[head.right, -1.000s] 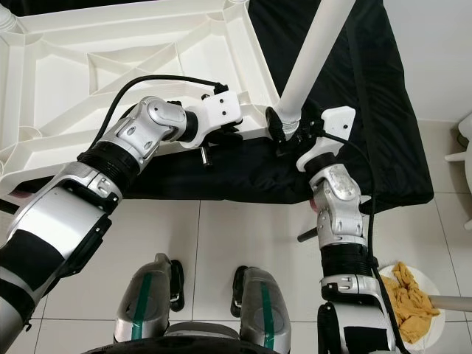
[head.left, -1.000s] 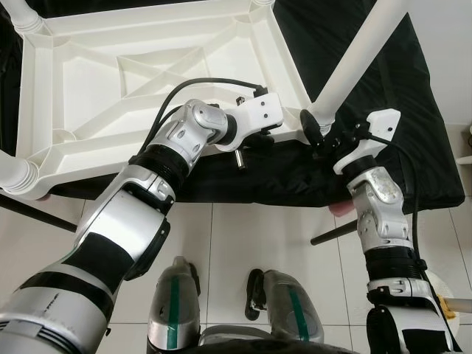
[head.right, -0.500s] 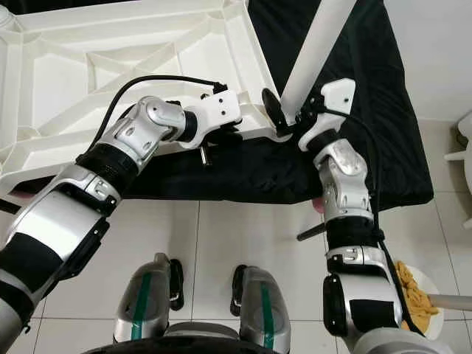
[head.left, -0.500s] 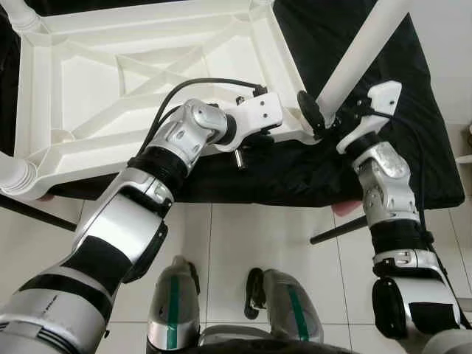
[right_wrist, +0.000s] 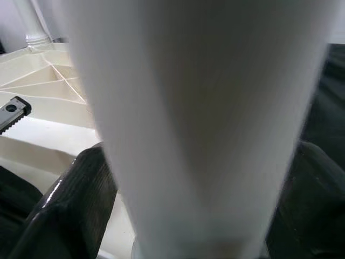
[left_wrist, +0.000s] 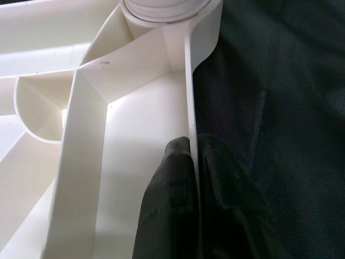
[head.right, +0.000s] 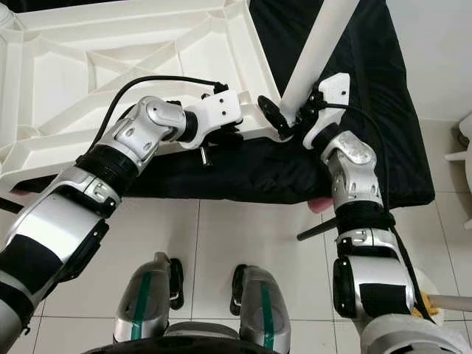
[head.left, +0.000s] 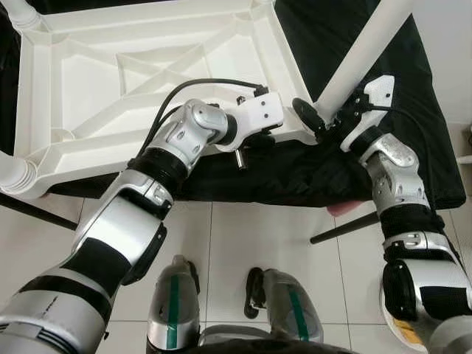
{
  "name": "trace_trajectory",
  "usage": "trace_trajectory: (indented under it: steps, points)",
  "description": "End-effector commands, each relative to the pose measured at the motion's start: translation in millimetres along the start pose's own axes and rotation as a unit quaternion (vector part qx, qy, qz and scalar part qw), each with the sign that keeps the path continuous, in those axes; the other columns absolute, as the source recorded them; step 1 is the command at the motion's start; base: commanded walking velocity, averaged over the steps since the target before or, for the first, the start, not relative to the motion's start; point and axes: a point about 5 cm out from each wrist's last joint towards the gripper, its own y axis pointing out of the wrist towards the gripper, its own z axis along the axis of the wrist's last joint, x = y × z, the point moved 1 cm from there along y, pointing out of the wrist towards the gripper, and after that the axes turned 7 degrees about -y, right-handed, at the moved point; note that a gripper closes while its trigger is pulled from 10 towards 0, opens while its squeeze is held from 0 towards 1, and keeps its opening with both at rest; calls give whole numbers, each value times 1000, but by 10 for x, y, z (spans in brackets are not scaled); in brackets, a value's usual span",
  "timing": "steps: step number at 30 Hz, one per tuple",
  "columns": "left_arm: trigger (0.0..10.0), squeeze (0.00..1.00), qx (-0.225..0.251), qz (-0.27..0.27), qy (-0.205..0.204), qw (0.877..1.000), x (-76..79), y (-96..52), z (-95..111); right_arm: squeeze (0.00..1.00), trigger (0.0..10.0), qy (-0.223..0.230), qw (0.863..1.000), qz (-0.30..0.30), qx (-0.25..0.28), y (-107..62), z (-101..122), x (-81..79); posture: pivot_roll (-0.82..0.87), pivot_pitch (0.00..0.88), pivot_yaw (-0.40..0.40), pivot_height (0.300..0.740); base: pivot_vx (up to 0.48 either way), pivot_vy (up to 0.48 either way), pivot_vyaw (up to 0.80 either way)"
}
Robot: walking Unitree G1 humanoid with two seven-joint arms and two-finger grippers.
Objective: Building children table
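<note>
The left gripper (left_wrist: 191, 162) is pinching the upturned white plastic tabletop's rim (left_wrist: 190, 81), steadying it; the right gripper (head.right: 291, 118), clamping the white tubular leg (head.right: 313, 55), should be keeping it square, seemingly over the corner socket.

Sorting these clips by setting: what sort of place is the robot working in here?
Probably a room in a home: white tiled floor, a pale wall, and an upturned white plastic children's table on a black cloth being fitted with a leg.

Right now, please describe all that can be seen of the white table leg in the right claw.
The table leg is a smooth white plastic tube, tilted, with its foot at the near right corner of the upturned table top. The right claw is shut around its lower end. Its upper end runs out of frame.
</note>
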Motion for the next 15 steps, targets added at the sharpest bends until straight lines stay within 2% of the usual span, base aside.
trace_trajectory:
  steps: [1,7,8,9,12,13,14,15]
  points:
    - [10000,0,-5,-19,-19,1000,107,52,-111,0,10000,-2,1000,6,3,-26,10,56,18,64,-38,740,0,0,0]
    - [10000,0,-6,-21,-16,1000,114,46,-112,0,10000,5,1000,11,9,-34,51,131,18,64,-36,740,0,0,0]
    - [10000,0,-6,-21,-16,1000,114,45,-111,0,9098,4,1000,17,10,-36,59,132,17,64,-35,740,0,0,0]
    - [10000,0,-6,-21,-16,1000,115,48,-107,0,8745,4,1000,22,12,-42,78,141,14,64,-33,740,0,0,0]
    - [10000,0,-6,-22,-15,1000,118,51,-100,0,8745,2,999,28,16,-50,104,159,13,64,-33,740,0,0,0]
    - [10000,0,-5,-22,-14,1000,120,54,-96,0,10000,2,999,30,18,-54,113,164,11,64,-31,740,0,0,0]
    - [10000,0,-5,-23,-14,1000,124,56,-93,0,7412,2,999,35,18,-56,117,163,10,64,-31,740,0,0,0]
    - [10000,0,-5,-23,-13,1000,127,56,-90,0,3961,0,999,41,18,-58,118,162,10,65,-31,740,0,0,0]
